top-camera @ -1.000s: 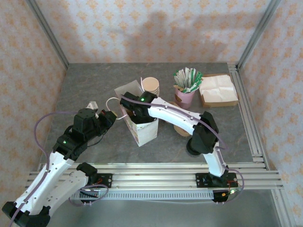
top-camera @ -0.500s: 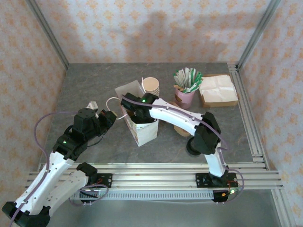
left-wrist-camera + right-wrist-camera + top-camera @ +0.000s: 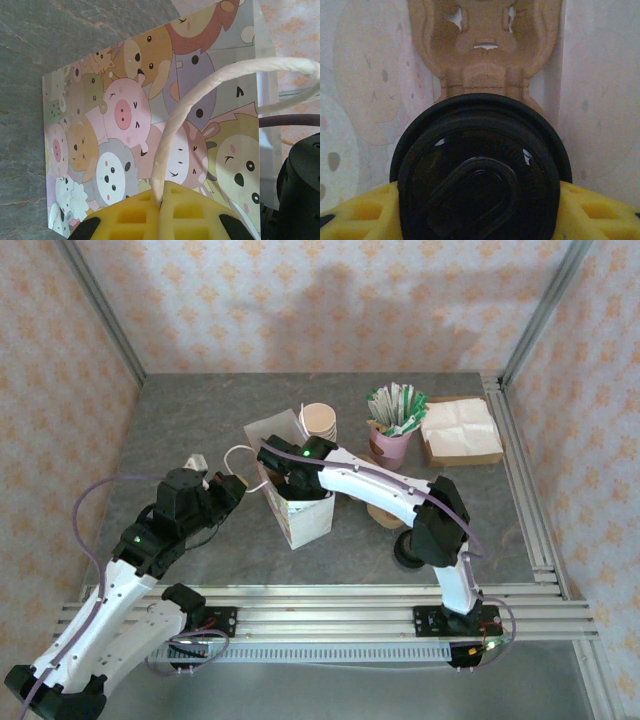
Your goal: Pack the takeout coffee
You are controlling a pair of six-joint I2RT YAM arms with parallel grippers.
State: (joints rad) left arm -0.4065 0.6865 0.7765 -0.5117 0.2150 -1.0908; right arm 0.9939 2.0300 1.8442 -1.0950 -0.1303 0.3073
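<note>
- Top external: the right arm (image 3: 370, 485) reaches down into the open bag (image 3: 310, 520) on the table (image 3: 180, 420). The left fingers (image 3: 232, 488) draw the bag's handle aside, just beside the bag.
- Left wrist: the left fingers (image 3: 130, 220) are closed on the white twisted handle (image 3: 200, 95). A steady, taut pull should hold the mouth wide.
- Right wrist: the right fingers (image 3: 355, 215) grip the takeout coffee (image 3: 480, 180) by its sides, inside the bag, with a cardboard carrier (image 3: 485, 50) deeper down. It is best lowered level and straight onto the carrier, and released only once seated.
</note>
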